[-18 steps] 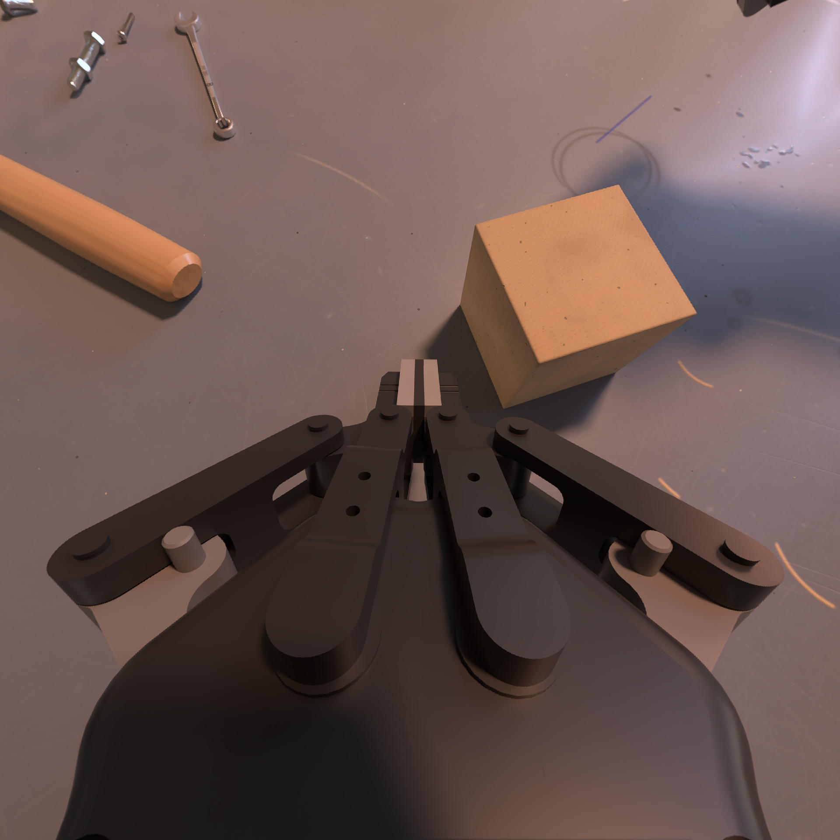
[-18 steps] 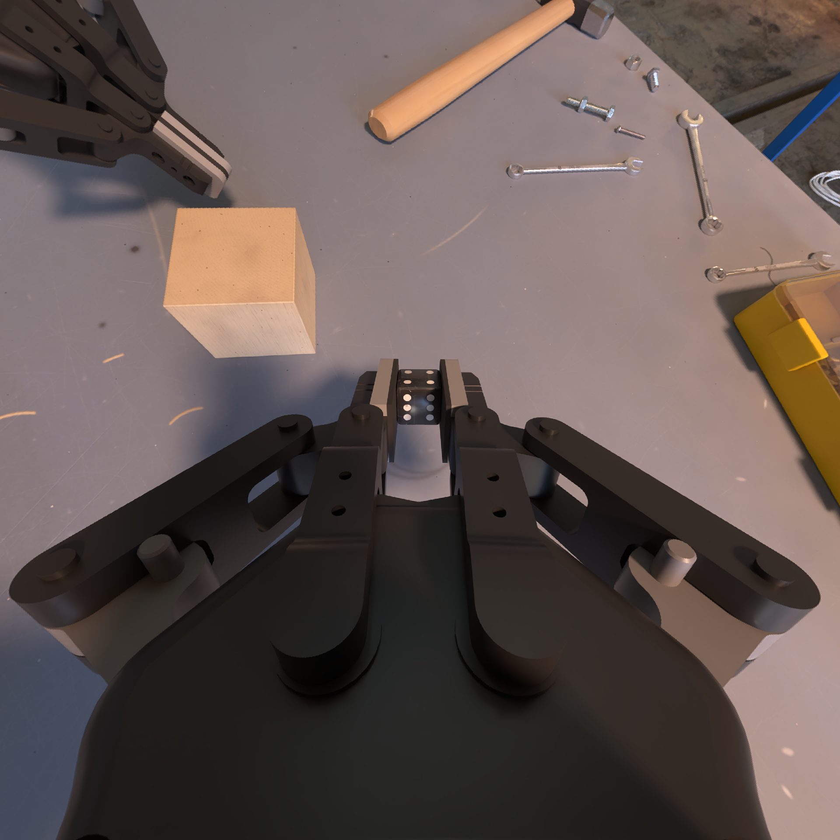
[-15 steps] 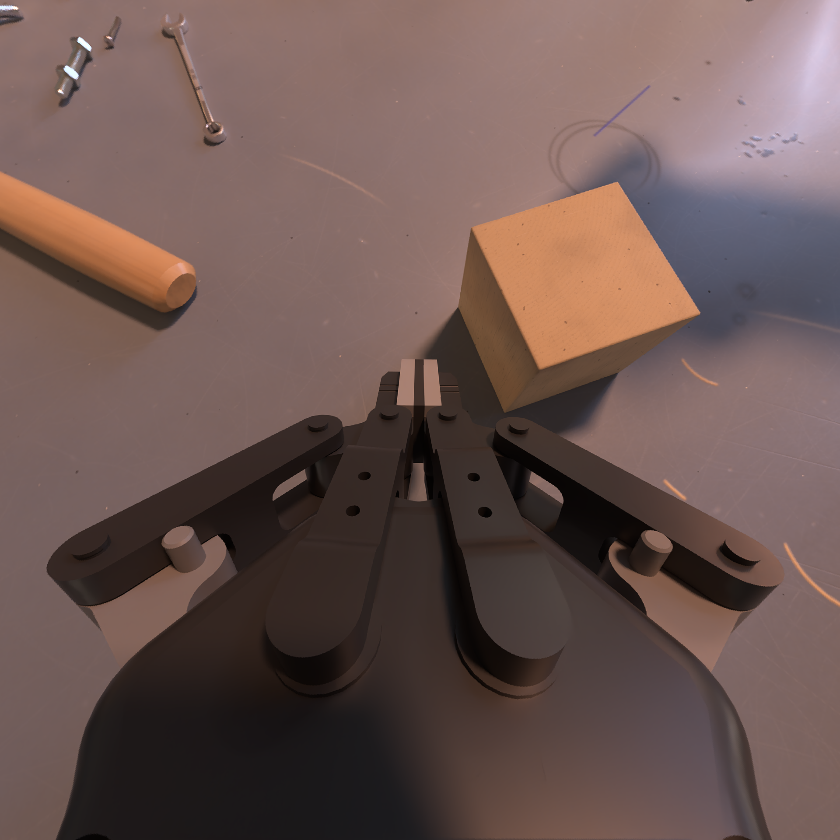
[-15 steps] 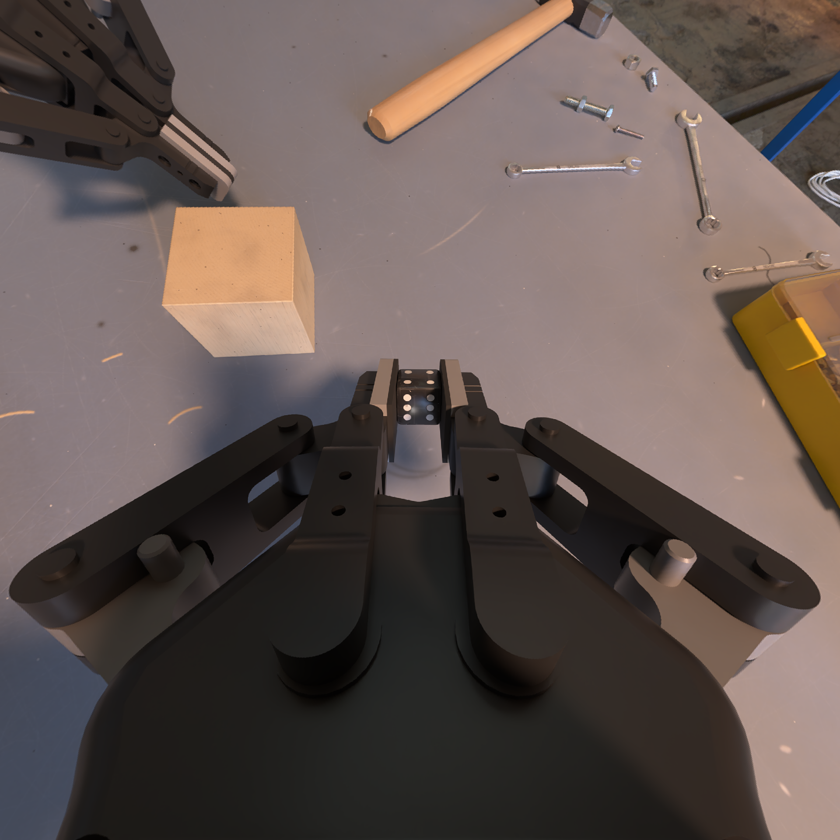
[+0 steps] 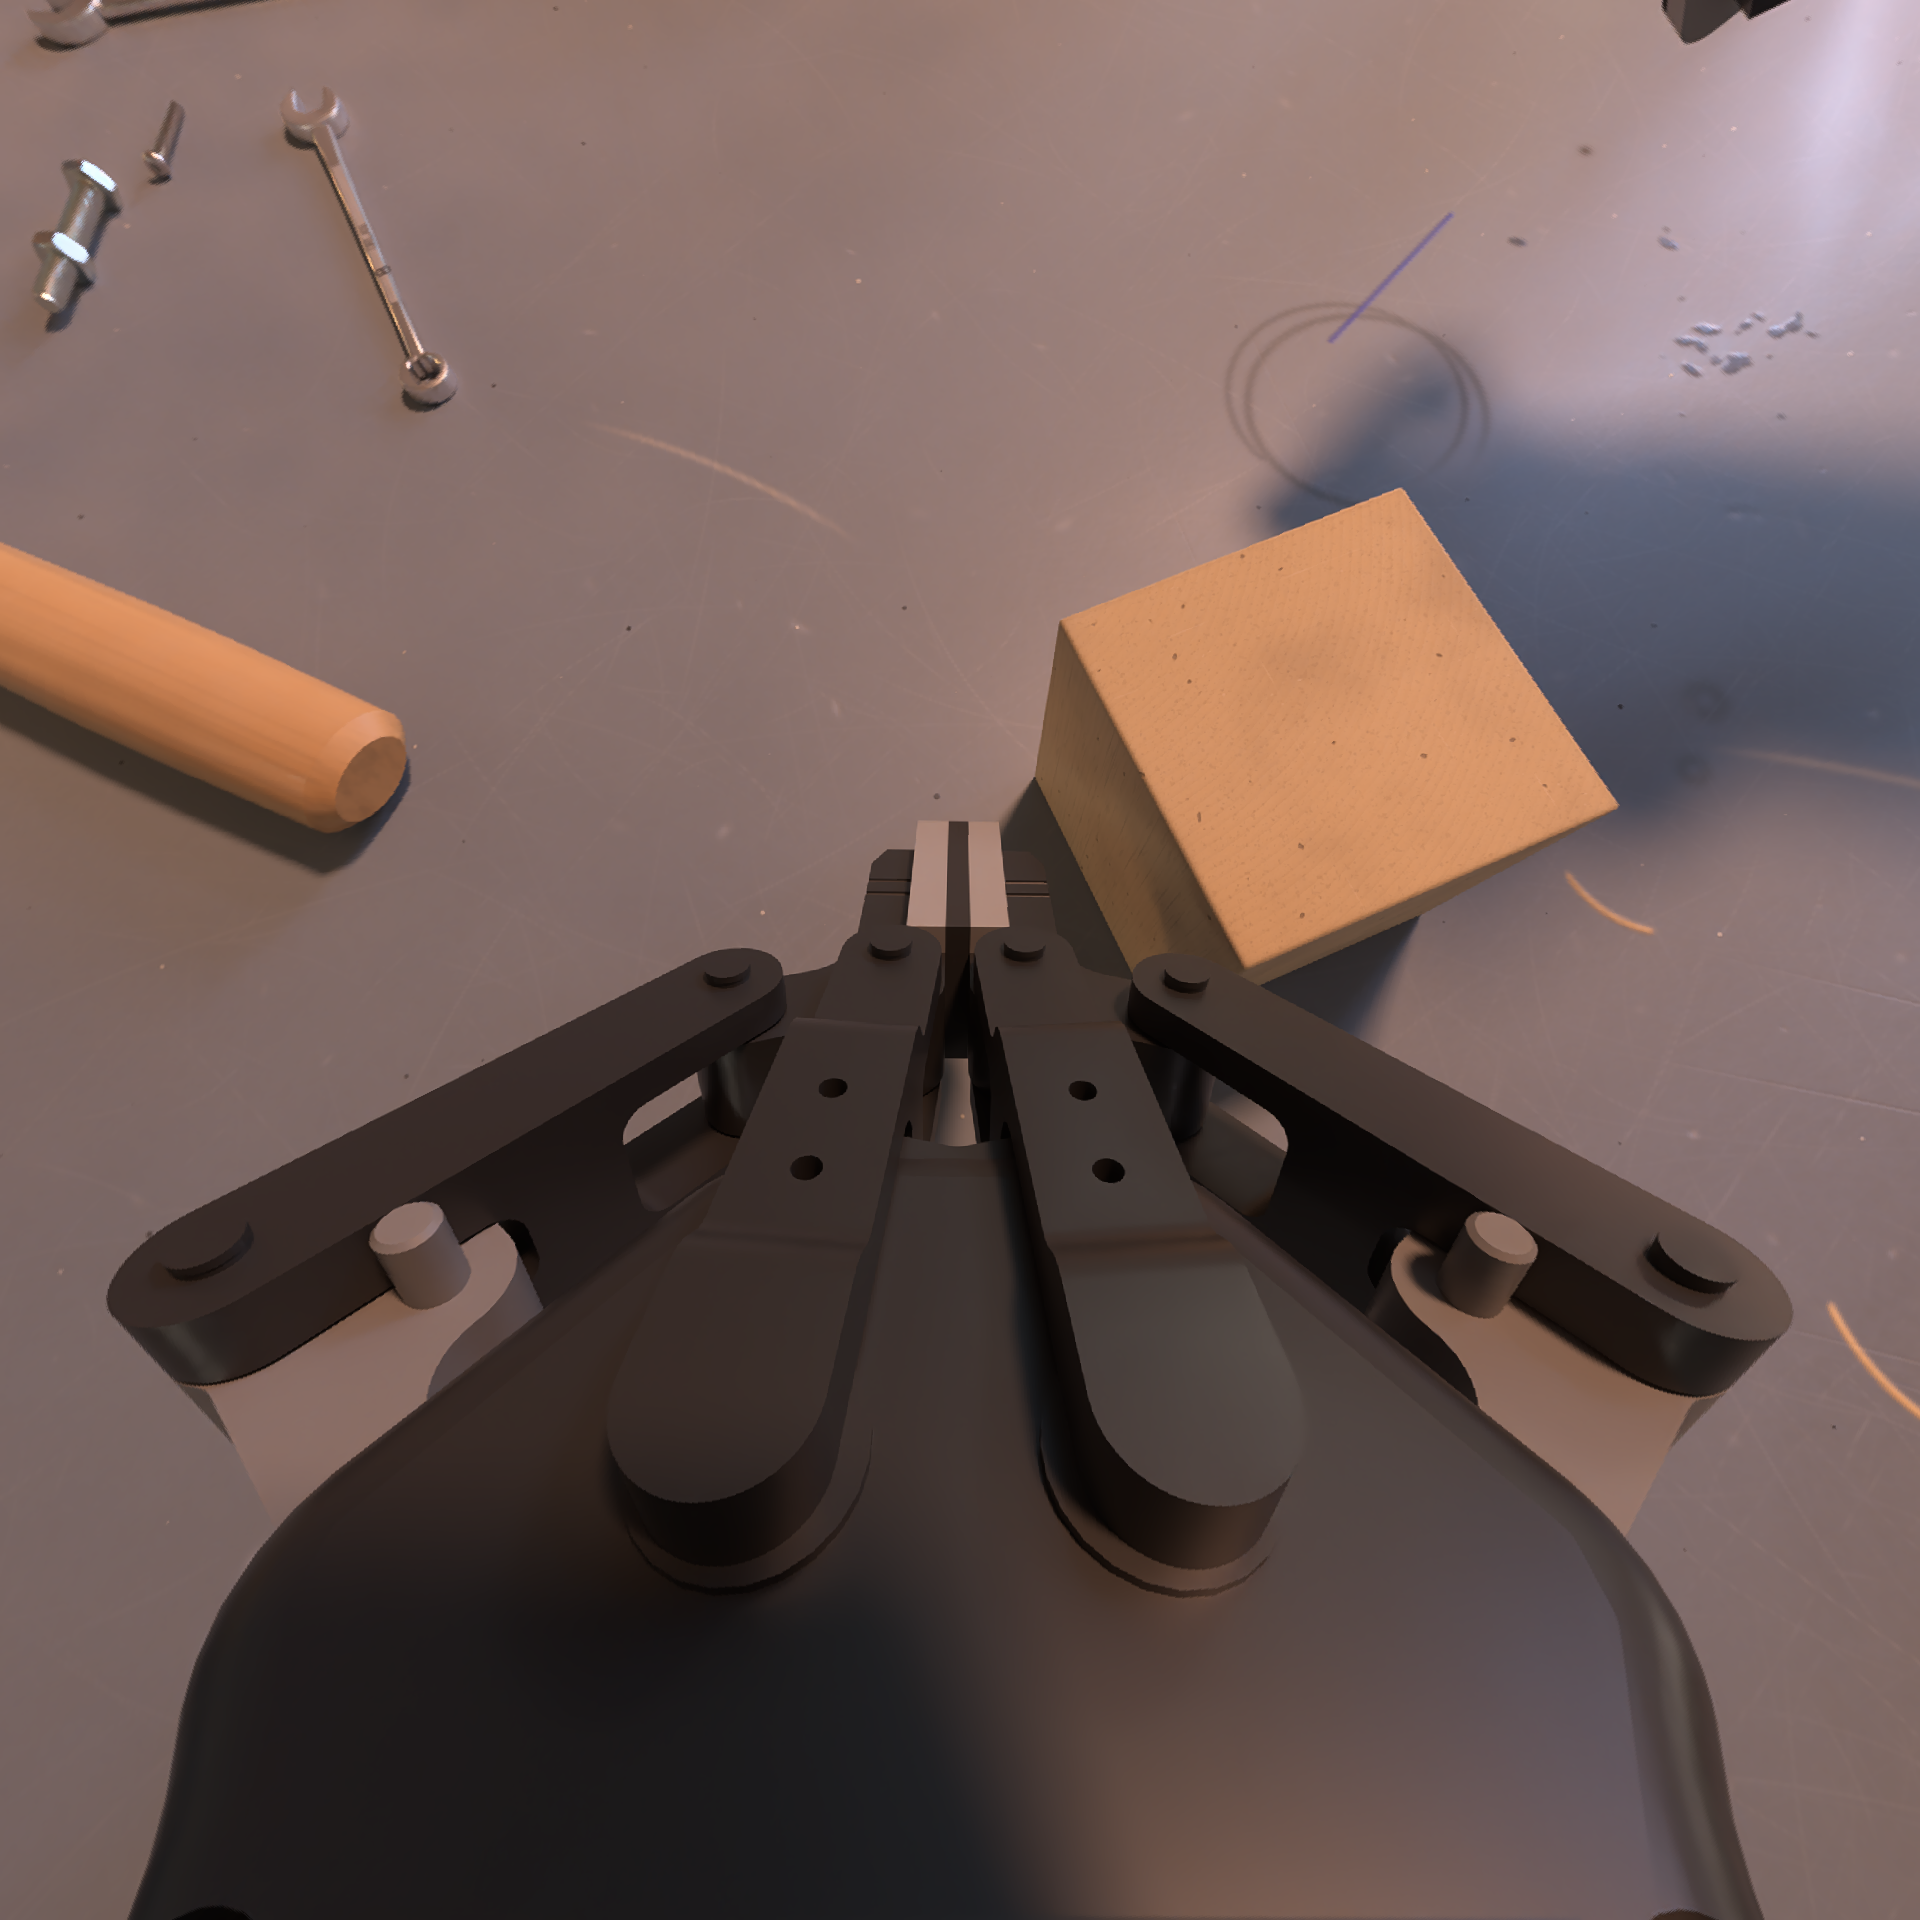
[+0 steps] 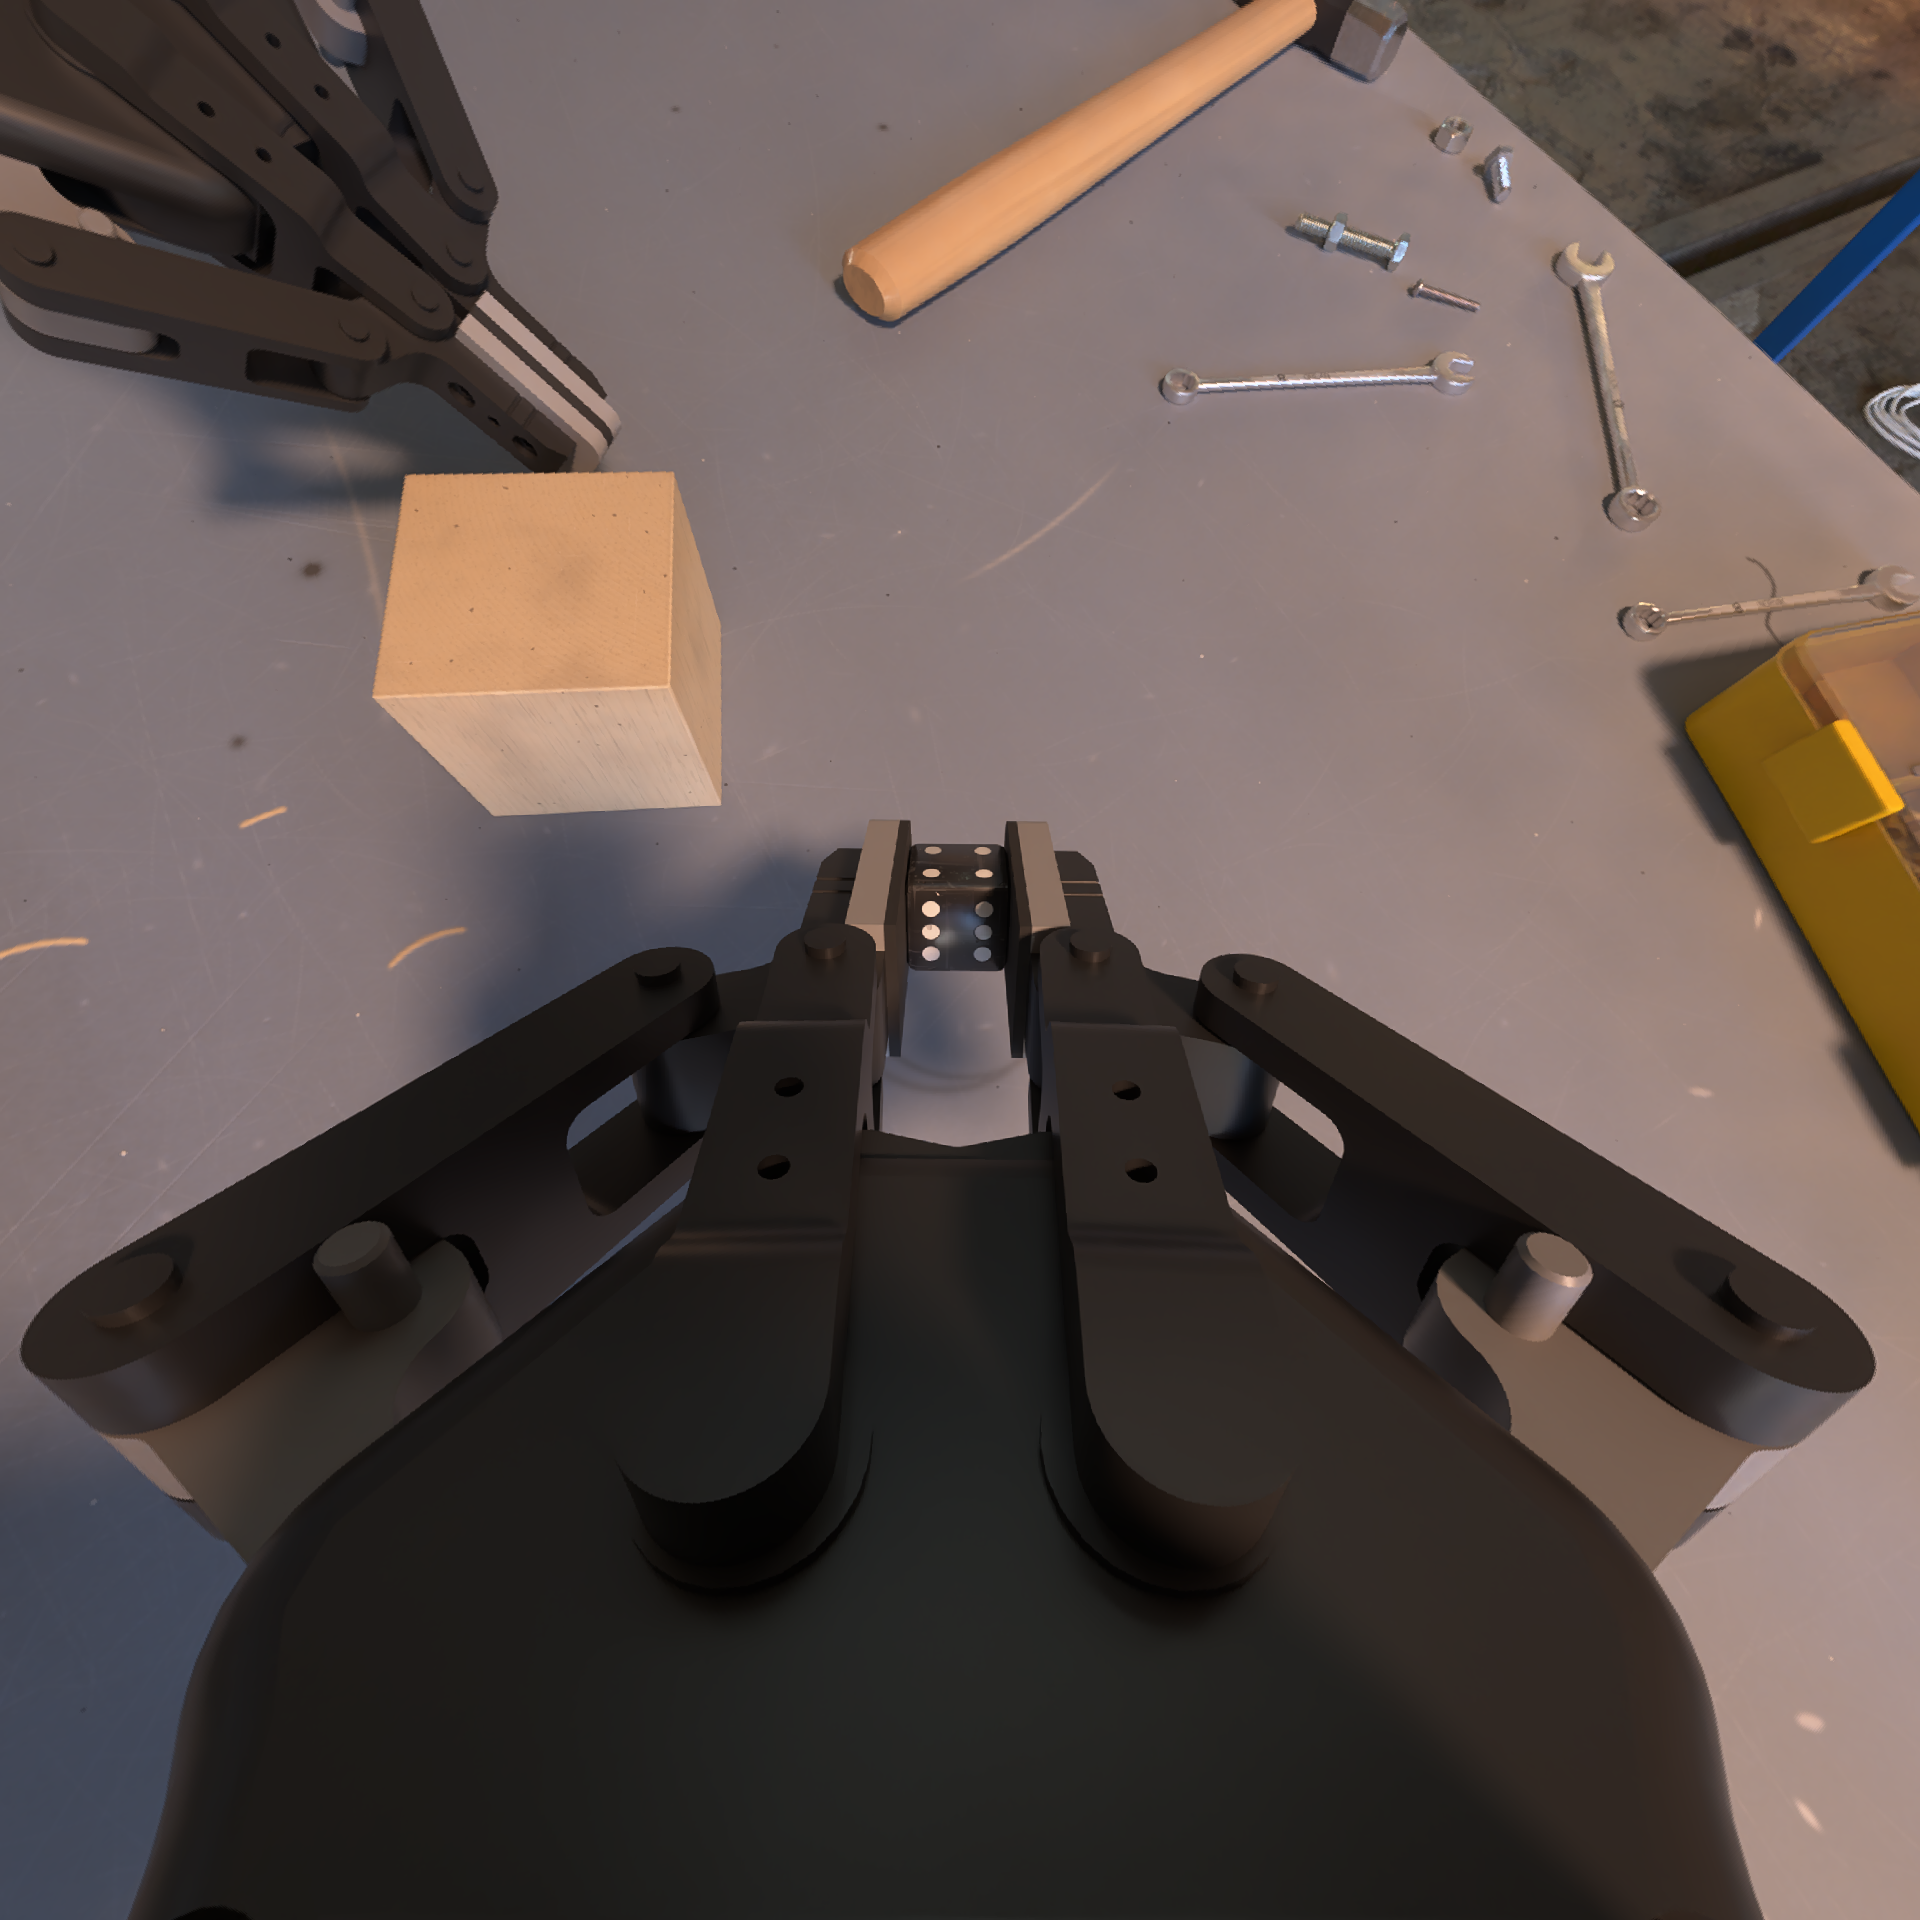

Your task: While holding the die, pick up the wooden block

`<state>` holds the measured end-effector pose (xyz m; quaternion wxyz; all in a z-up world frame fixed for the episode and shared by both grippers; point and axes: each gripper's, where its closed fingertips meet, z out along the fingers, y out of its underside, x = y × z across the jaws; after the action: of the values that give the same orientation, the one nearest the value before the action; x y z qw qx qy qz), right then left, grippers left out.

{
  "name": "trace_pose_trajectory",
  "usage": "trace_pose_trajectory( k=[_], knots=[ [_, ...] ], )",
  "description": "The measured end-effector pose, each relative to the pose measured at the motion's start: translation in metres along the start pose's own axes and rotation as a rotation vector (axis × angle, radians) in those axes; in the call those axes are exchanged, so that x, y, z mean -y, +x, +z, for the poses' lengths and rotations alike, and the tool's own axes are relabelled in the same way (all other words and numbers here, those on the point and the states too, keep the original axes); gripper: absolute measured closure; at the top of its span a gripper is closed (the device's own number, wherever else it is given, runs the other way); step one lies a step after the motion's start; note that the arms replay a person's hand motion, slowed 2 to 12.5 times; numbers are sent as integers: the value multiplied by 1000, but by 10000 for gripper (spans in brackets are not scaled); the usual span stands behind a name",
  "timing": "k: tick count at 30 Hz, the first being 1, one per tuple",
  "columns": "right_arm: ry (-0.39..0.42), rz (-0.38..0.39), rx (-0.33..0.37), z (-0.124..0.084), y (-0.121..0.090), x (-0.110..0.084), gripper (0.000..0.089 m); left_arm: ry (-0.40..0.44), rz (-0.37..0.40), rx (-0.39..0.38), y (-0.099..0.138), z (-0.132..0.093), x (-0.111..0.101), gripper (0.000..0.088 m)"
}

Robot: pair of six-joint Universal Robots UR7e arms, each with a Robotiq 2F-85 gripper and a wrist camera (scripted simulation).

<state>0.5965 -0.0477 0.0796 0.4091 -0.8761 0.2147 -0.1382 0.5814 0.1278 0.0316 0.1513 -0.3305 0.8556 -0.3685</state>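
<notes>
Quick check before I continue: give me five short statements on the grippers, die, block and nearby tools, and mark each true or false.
1. The right gripper is shut on the black die. True.
2. The left gripper is open around the wooden block. False: its jaws are shut with nothing between them, and the block sits beside it on the table.
3. The wooden block stands on the table, held by no gripper. True.
4. The hammer rests on top of the wooden block. False: it lies on the table, apart from the block.
5. A yellow box sits at the right edge of the right wrist view. True.
</notes>
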Motion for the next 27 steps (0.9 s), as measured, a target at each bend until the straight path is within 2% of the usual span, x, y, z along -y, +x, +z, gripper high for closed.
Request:
trace_pose_trajectory(
  k=[15,21,27],
  knots=[
    [-4,9,-5,0,4,-2,734,-18,39,-45,6,9,4,882],
    [-4,8,0,1,3,-2,734,3,12,-8,5,-6,0,882],
    [-15,1,9,4,0,-4,734,82,-46,-14,22,-31,-2,882]
  ],
)
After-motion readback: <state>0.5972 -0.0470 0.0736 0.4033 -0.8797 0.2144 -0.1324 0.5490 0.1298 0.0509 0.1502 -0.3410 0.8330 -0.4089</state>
